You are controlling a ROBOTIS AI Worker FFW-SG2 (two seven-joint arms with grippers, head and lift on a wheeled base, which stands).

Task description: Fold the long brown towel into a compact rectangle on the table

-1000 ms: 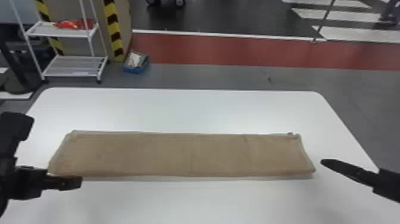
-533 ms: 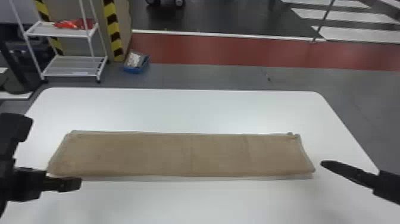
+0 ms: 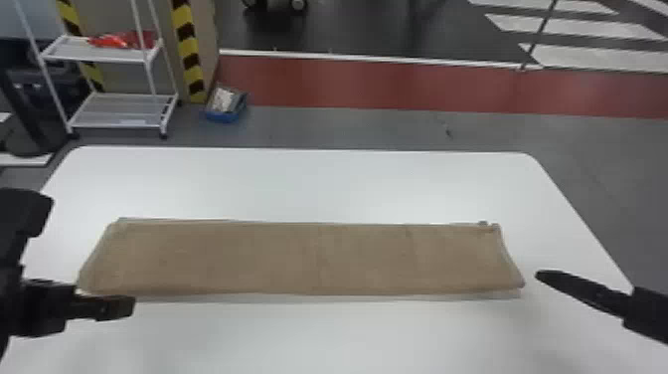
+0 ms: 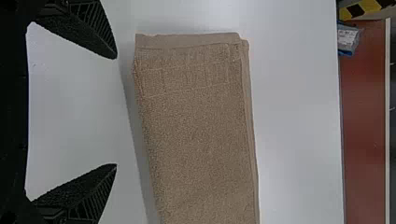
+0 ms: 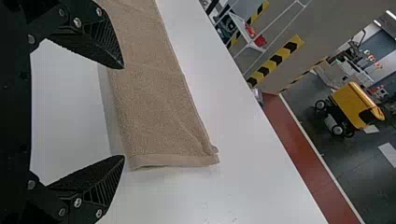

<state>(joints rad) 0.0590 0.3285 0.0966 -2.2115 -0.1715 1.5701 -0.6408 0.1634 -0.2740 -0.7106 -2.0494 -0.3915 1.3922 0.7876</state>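
1. Beyond the left gripper (image 4: 116,111), its fingers spread and empty, lies one end of the long brown towel (image 4: 196,121).
2. Ahead of the right gripper (image 5: 123,112), fingers likewise apart, lies the other end.
3. A shallow pinch might catch only upper layers, skewing the fold.

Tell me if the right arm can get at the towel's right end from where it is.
Probably yes: the right pincer stands open close to that end of the towel, and nothing appears to lie between them.
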